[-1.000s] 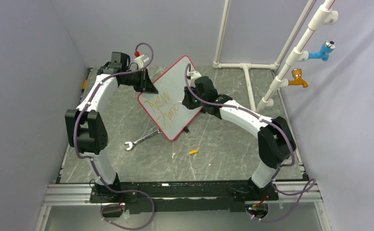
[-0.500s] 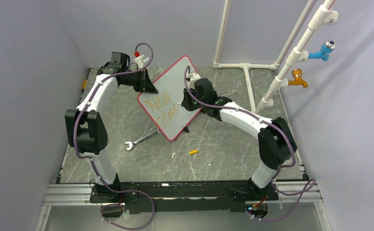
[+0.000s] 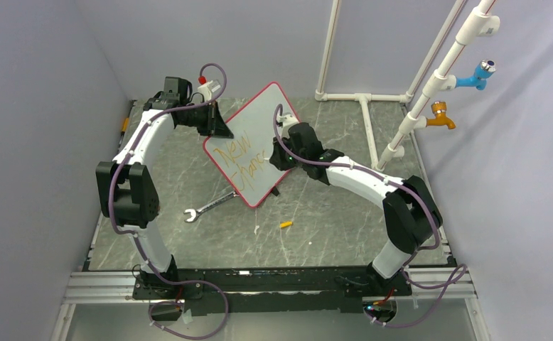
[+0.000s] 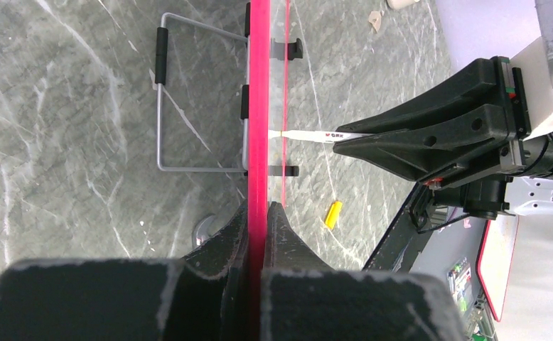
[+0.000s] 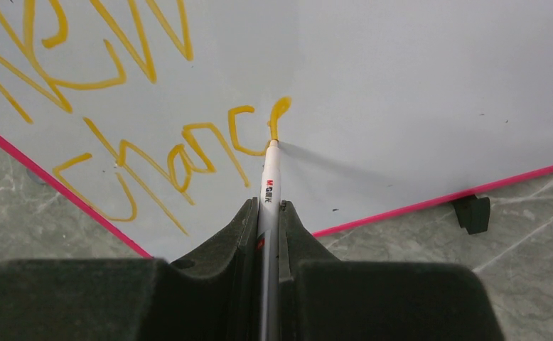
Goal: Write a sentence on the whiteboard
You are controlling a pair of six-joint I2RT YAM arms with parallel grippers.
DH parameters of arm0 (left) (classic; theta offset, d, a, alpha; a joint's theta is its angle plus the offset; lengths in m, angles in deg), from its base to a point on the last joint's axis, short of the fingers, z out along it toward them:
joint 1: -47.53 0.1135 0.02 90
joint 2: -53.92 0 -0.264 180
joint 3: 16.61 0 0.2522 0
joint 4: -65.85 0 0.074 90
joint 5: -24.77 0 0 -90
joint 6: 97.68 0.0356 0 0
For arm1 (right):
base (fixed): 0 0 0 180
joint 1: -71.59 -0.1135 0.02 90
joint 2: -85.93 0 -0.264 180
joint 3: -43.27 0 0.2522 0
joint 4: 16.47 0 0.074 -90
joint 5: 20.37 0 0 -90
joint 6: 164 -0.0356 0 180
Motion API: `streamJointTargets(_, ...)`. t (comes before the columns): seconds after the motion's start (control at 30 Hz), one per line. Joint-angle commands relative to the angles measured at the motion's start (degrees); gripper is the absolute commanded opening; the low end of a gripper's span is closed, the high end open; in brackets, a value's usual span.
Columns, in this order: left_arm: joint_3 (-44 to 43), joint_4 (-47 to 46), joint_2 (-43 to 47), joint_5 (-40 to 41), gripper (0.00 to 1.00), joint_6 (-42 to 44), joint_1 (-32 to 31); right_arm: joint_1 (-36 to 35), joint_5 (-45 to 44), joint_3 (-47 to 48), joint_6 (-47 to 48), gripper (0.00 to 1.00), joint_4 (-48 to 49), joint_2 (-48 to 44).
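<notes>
Writing step, mid-word: red-framed white rectangular whiteboard (image 3: pixel 265 114), propped tilted on grey marbled table (image 3: pixel 330 213), edge pinched by left gripper (image 4: pixel 265 210); slim white marker (image 5: pixel 269 177) clamped in right gripper (image 5: pixel 266 207), tip touching orange handwritten sentence (image 3: pixel 241 158) after "chanc"; next, probably: finishing that letter, light steady contact.

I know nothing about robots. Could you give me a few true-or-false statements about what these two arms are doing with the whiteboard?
1. The left gripper clamps the red edge of the whiteboard. True.
2. The right gripper holds a marker with its tip on the board. True.
3. The sentence is written in blue. False: the strokes are orange.
4. The wrench lies on top of the whiteboard. False: it lies on the table, by the board's near corner.
</notes>
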Motion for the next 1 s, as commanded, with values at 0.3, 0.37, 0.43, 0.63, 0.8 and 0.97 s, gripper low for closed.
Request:
streamJointTargets(0.3, 0.6, 0.0, 2.1, 7.6, 0.0, 3.7, -0.4, 0.5, -4.7, 2.3, -0.1, 0.0, -2.7, 1.1)
streamJointTargets(0.37, 0.6, 0.0, 2.1, 7.5, 0.0, 3.7, -0.4, 0.9, -4.9, 3.7, -0.1, 0.0, -3.2, 1.5)
streamJointTargets(0.43, 0.5, 0.0, 2.1, 7.5, 0.0, 3.7, -0.4, 1.2, -5.0, 5.4, 0.2, 0.0, -3.7, 1.9)
streamJointTargets(0.63, 0.7, 0.0, 2.3, 7.4, 0.0, 3.7, -0.4, 1.3, -4.2, 9.0, 0.8, 0.0, -5.2, 2.2)
streamJointTargets(0.8, 0.6, 0.0, 2.5, 7.4, 0.0, 3.8, -0.4, 1.3, -3.3, 8.2, 0.3, 0.0, -6.1, -1.4)
streamJointTargets(0.97, 0.9, -0.1, 2.9, 7.5, 0.0, 3.7, -0.4, 1.4, -3.4, 6.3, -0.4, 0.0, -5.7, -4.7)
